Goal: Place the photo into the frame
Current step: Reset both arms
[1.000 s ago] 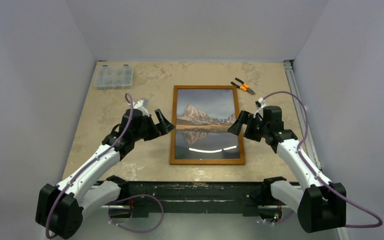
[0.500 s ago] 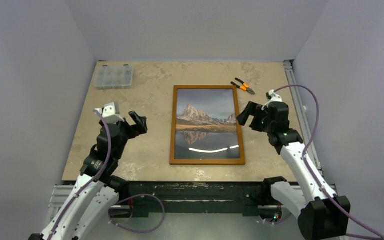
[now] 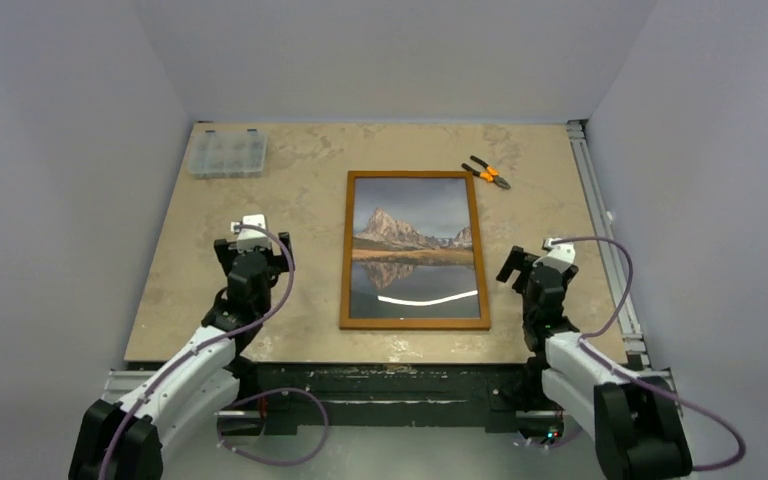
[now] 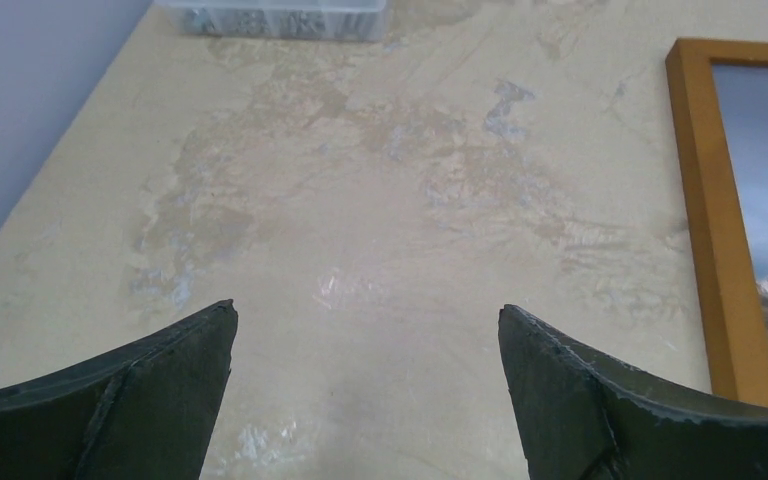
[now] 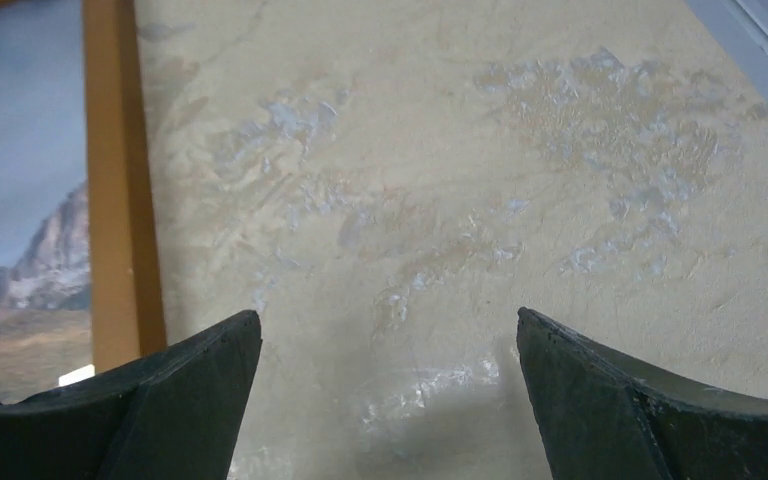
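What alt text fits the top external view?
A mountain-lake photo lies inside a wooden frame, flat at the centre of a beige table. The left arm and right arm flank it, touching nothing. A clear parts box sits at the far left corner, pliers beyond the frame's far right corner.

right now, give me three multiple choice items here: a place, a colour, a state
1. Where are the pliers? A in the frame; B on the table by the frame's far right corner; C at the table's near edge.
2. Frame colour? A white; B black; C orange-brown.
3. How are the left gripper and right gripper? A both open, empty; B left shut on pliers; C right shut on frame.
B, top view shows them there; C, wrist views show it; A, fingers apart over bare table.
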